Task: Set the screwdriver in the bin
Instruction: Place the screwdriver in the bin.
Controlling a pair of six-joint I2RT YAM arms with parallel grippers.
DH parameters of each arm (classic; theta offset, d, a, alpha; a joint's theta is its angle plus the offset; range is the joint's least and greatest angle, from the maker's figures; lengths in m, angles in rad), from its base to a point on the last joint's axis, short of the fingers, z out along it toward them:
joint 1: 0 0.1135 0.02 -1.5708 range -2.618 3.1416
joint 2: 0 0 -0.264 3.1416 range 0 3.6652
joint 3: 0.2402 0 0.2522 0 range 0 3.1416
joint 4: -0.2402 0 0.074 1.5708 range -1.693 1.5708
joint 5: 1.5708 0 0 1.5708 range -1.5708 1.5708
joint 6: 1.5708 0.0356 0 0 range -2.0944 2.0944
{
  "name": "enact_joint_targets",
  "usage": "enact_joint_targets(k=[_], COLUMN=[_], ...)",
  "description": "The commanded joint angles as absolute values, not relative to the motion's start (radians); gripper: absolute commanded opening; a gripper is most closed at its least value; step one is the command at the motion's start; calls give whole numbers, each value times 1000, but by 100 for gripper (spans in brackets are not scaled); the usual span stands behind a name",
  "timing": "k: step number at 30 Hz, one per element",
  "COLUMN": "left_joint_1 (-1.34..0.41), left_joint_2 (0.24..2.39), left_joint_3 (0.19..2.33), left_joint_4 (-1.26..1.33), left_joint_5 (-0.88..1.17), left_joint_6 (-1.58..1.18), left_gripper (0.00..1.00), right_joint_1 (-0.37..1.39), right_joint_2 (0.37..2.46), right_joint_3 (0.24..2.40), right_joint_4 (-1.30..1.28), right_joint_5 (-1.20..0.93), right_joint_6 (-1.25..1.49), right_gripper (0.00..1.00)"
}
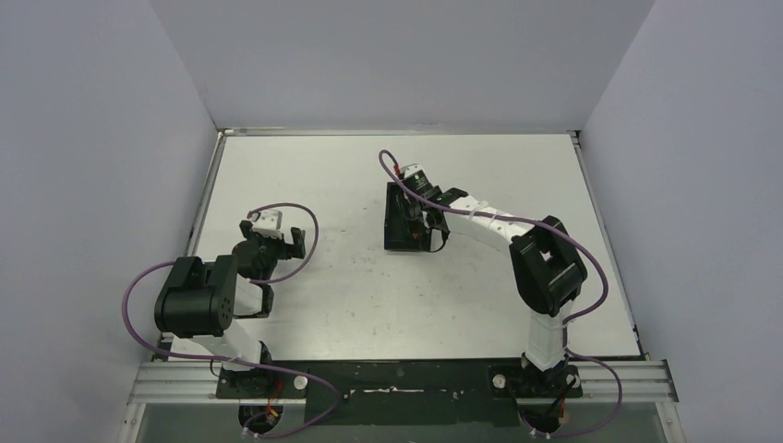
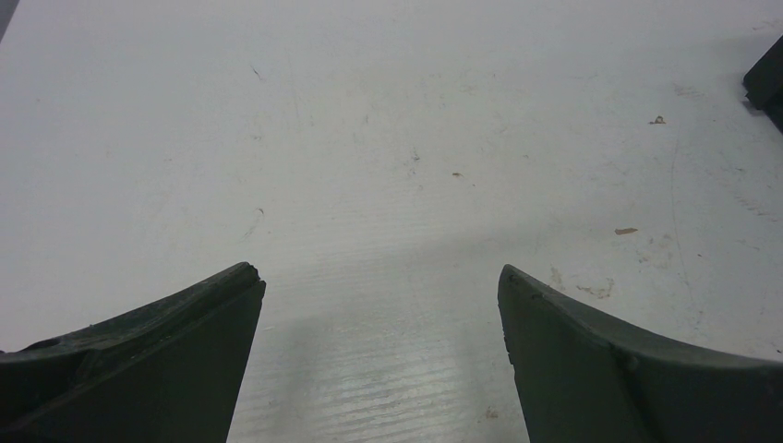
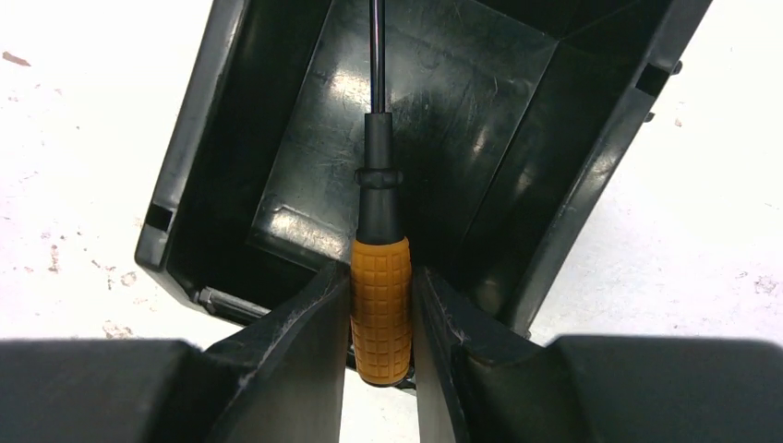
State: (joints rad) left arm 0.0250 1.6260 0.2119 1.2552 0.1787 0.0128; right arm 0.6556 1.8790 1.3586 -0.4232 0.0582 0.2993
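Note:
My right gripper (image 3: 380, 286) is shut on the screwdriver (image 3: 379, 305) by its orange handle. The thin dark shaft points ahead over the floor of the black bin (image 3: 443, 120). In the top view the right gripper (image 1: 423, 220) is over the bin (image 1: 399, 242) in the middle of the table, and the screwdriver is too small to make out there. My left gripper (image 2: 380, 277) is open and empty above bare table. In the top view the left gripper (image 1: 274, 242) is at the left, well apart from the bin.
Grey walls stand at the left, back and right of the white table (image 1: 351, 305). A dark corner of the bin shows at the right edge of the left wrist view (image 2: 768, 85). Purple cables loop round both arms.

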Motion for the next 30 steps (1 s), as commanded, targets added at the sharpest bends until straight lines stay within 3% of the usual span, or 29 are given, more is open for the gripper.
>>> enact_joint_targets(k=[1, 3, 5, 21, 26, 30], left_joint_1=[24, 23, 23, 23, 24, 23], left_joint_2=[1618, 1617, 1618, 1618, 1618, 1617], left_joint_3=[222, 222, 222, 222, 222, 222], left_joint_4=[1290, 1289, 1290, 1290, 1290, 1290], left_joint_5=[176, 176, 176, 176, 176, 176], left_joint_6=[19, 20, 20, 19, 19, 19], left_gripper=[97, 97, 97, 97, 97, 97], right_joint_1=[661, 661, 663, 698, 714, 721], right_joint_2=[1892, 1894, 1893, 1819, 1799, 1803], right_joint_3=[1412, 1414, 1414, 1460, 1483, 1518], right_joint_4=[-402, -400, -395, -413, -414, -433], right_joint_5=[90, 86, 82, 132, 173, 211], right_joint_6=[292, 291, 291, 326, 351, 364], right_gripper=[33, 45, 50, 64, 88, 100])
